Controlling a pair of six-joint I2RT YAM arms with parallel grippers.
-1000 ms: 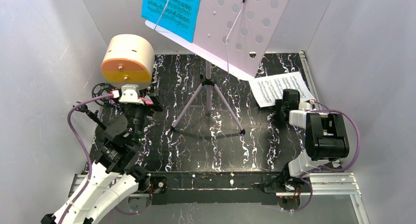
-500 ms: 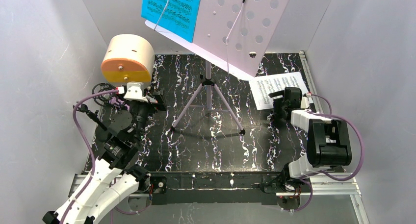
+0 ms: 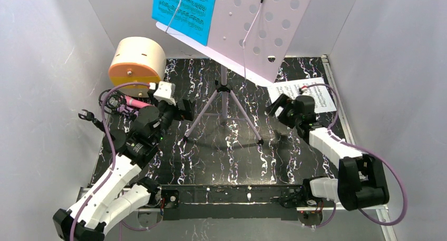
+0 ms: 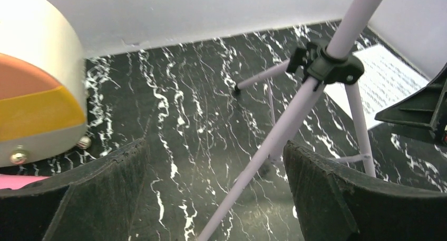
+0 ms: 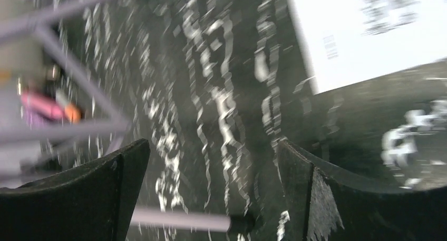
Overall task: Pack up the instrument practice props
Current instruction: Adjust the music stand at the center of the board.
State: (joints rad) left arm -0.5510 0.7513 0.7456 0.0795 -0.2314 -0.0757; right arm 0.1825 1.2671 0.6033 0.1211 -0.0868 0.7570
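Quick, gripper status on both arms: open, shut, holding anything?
Left gripper: open, holding nothing.
Right gripper: open, holding nothing.

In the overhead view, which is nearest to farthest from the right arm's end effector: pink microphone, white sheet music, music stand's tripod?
From the right end effector:
1. White sheet music, right beside it at the back right.
2. Music stand's tripod, mid-table, to its left.
3. Pink microphone, at the far left.
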